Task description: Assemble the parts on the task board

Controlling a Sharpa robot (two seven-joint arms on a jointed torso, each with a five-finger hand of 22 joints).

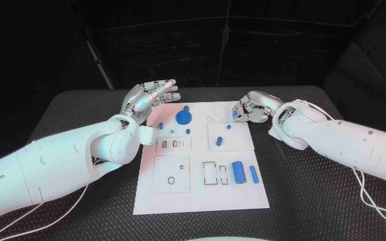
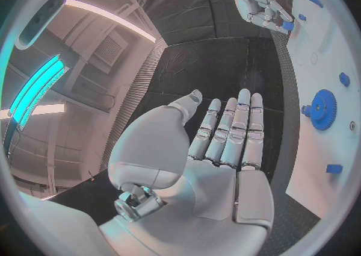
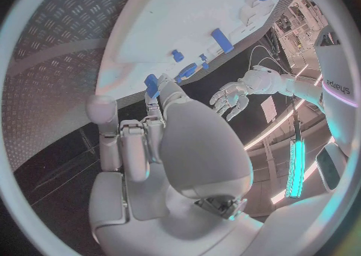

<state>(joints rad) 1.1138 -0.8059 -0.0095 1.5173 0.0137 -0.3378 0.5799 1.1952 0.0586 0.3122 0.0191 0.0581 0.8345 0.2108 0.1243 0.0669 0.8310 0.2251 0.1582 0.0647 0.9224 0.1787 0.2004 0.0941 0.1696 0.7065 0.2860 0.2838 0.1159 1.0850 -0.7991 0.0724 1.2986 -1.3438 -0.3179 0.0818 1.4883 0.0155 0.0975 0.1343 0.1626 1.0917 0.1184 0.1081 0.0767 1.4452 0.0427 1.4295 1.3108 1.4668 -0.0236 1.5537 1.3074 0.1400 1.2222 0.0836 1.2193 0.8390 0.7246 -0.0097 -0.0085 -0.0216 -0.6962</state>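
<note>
midway, by the look of it: the white board (image 1: 201,160) lies flat in the middle of the black bench (image 1: 72,118), and only some of its blue parts seem seated. a blue gear (image 1: 184,118) sits near the far end of the board, with a few small blue pegs (image 1: 160,125) standing around it, and one short blue piece (image 1: 220,140) on a raised square plate (image 1: 223,136) near the middle. at the near end a blue cylinder (image 1: 239,169) and a thin blue bar (image 1: 253,174) lie loose on their sides beside a row of open slots (image 1: 209,173), which suggests these two have yet to be fitted. a second plate (image 1: 172,174) on the board's left shows small holes with nothing in them.

the right hand (image 1: 251,108) is at the board's far right corner, fingers curled, pinching a small blue part (image 3: 151,85) at its fingertips; the left wrist view shows the same blue bit in its grasp. the left hand (image 1: 150,97) hovers by the far left corner, open and flat, fingers (image 2: 225,135) straight and together, holding nothing. judged from this, the held part has yet to be placed and the two loose pieces remain.
</note>
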